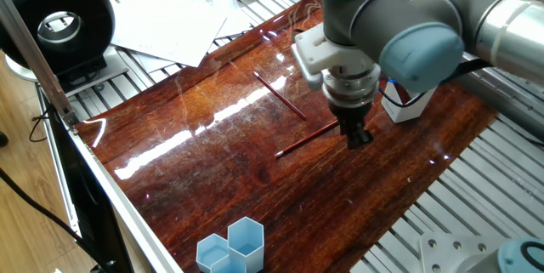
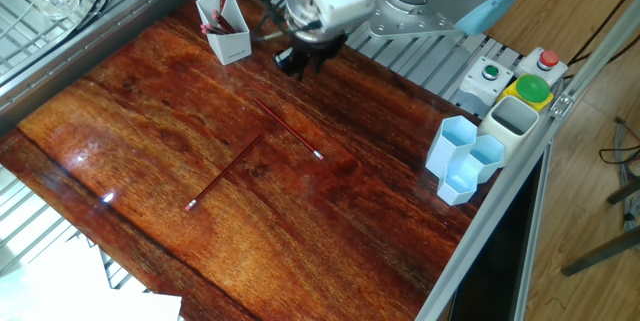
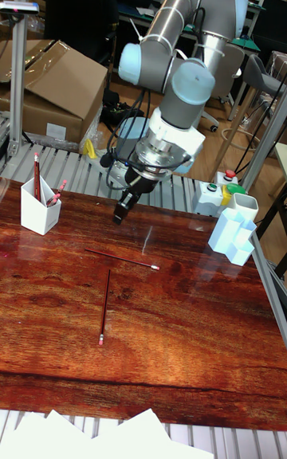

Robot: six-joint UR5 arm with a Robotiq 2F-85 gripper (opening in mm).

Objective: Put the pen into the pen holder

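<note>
I count two pens flat on the table (image 2: 120, 111) mid-surface: one pen (image 3: 123, 258) and a second pen (image 3: 105, 306), ends near each other; the pen holder (image 3: 38, 208) at a far corner holds several more, count unclear; my gripper (image 3: 122, 210) hangs empty, whether the jaws are spread I cannot tell; one cluster of blue hexagonal cups (image 2: 463, 159) sits at the opposite edge.

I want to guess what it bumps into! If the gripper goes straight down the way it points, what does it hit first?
Probably the bare wooden table. The gripper points down, close to one end of a pen, but depth is unclear.
</note>
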